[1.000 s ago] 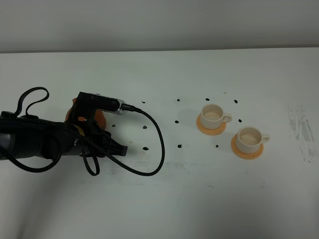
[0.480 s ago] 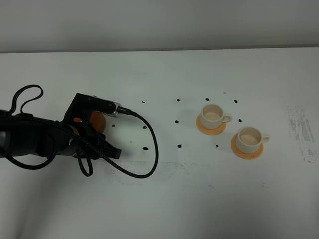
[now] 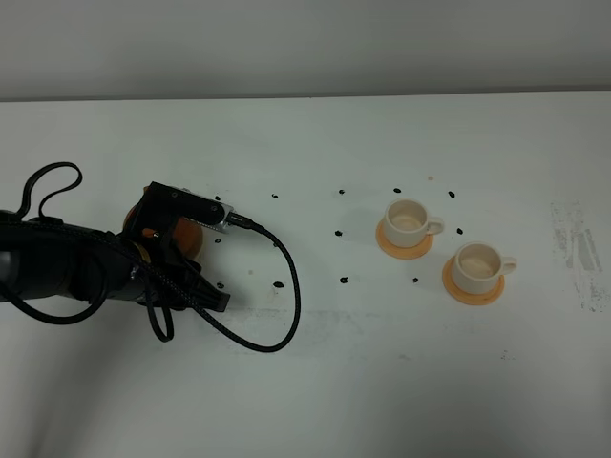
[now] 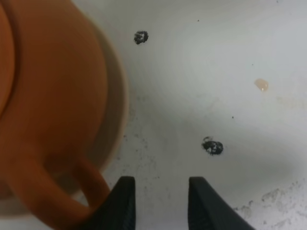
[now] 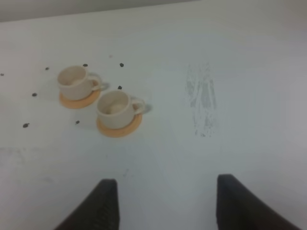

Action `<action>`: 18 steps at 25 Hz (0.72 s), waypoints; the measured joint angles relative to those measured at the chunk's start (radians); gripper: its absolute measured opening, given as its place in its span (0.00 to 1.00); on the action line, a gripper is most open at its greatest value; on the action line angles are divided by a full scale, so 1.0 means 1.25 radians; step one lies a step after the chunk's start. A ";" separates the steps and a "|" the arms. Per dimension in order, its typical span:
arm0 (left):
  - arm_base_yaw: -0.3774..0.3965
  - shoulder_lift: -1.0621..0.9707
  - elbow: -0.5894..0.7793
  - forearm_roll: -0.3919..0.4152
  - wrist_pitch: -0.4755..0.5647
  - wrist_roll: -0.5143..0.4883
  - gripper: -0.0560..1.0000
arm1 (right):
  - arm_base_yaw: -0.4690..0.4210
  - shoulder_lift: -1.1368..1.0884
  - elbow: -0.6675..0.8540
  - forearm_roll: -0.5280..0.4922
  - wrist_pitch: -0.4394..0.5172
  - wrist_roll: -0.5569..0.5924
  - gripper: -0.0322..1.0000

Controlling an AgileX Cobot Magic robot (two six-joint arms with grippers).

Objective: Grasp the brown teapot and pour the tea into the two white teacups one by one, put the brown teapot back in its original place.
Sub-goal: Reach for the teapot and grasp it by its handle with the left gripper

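Note:
The brown teapot sits on its pale beige saucer, and in the high view only a bit of the teapot shows under my left arm. My left gripper is open over bare table, with the pot's loop handle just outside one finger. The two white teacups stand on orange coasters to the right. My right gripper is open, well short of the teacups. The cups' insides look pale, so I cannot tell whether they hold tea.
Small black marks dot the white table between pot and cups. A tiny amber drop lies near the pot. A black cable loops off the left wrist. Grey scuffs mark the far right.
My left arm has drawn back slightly to the left, its cable loop shifting with it. Teapot and cups have stayed in place.

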 joint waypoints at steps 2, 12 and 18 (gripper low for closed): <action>0.002 -0.001 0.000 0.001 0.000 0.000 0.30 | 0.000 0.000 0.000 0.000 0.000 0.000 0.46; 0.048 -0.001 0.000 0.018 0.015 0.002 0.30 | 0.000 0.000 0.000 0.000 0.000 0.000 0.46; 0.064 -0.002 0.000 0.035 0.026 0.002 0.30 | 0.000 0.000 0.000 0.000 0.000 0.000 0.46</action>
